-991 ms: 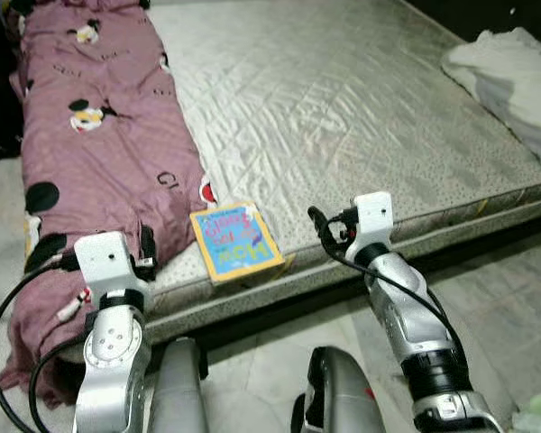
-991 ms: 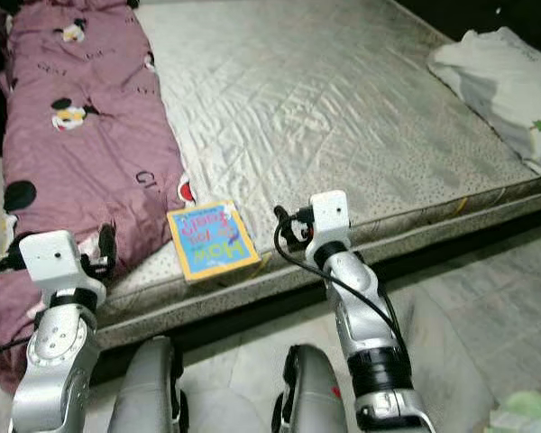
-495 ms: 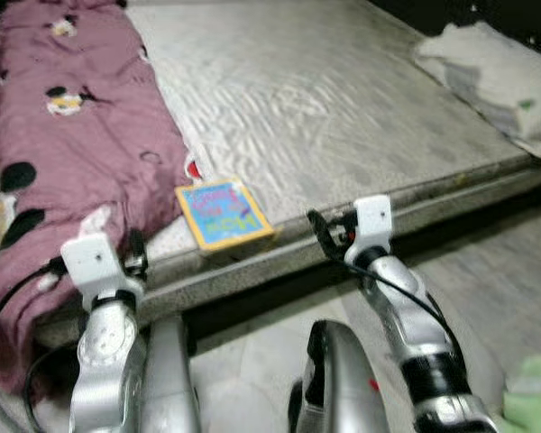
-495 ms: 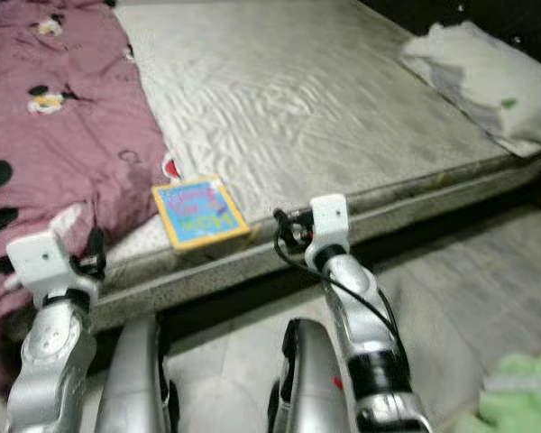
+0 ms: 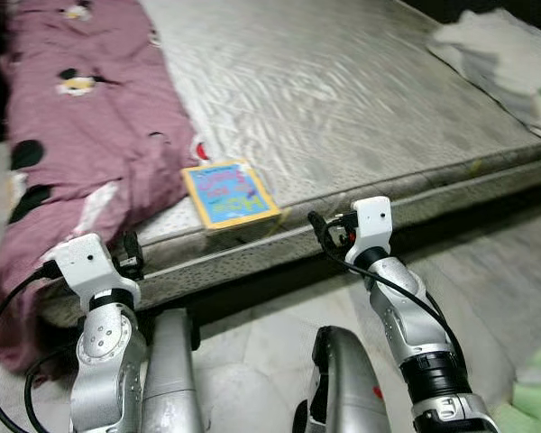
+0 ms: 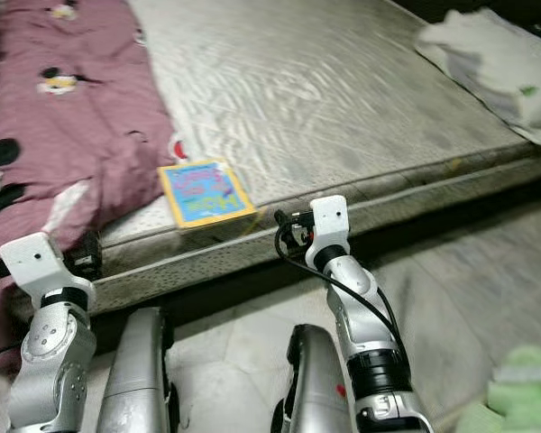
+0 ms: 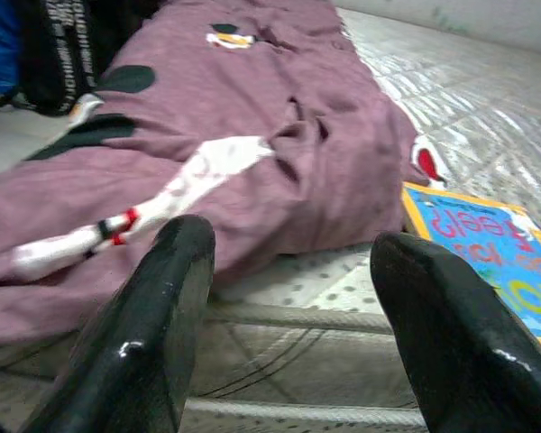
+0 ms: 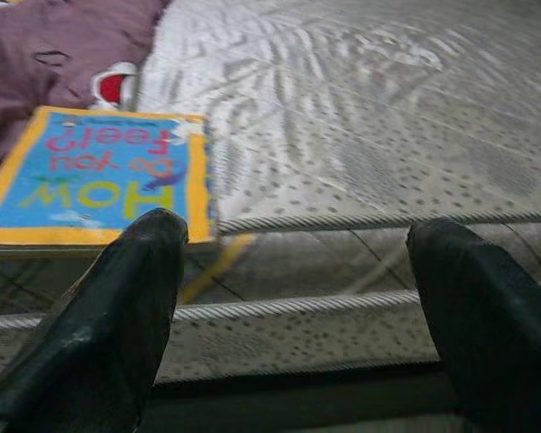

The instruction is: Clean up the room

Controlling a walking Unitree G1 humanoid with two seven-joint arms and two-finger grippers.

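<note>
one bare grey mattress fills the upper view, with one purple quilt lying along its 9 o'clock side. one blue-and-yellow book lies flat at the mattress's near edge, just beside the quilt and jutting a little over the edge. one white pillow rests at 2 o'clock. two grippers are raised before the mattress edge: the left gripper, fingers spread wide and holding nothing, faces the quilt's hanging end; the right gripper, equally wide and empty, points at the mattress side just beside the book. something green sits on the floor at 4 o'clock, blurred.
</note>
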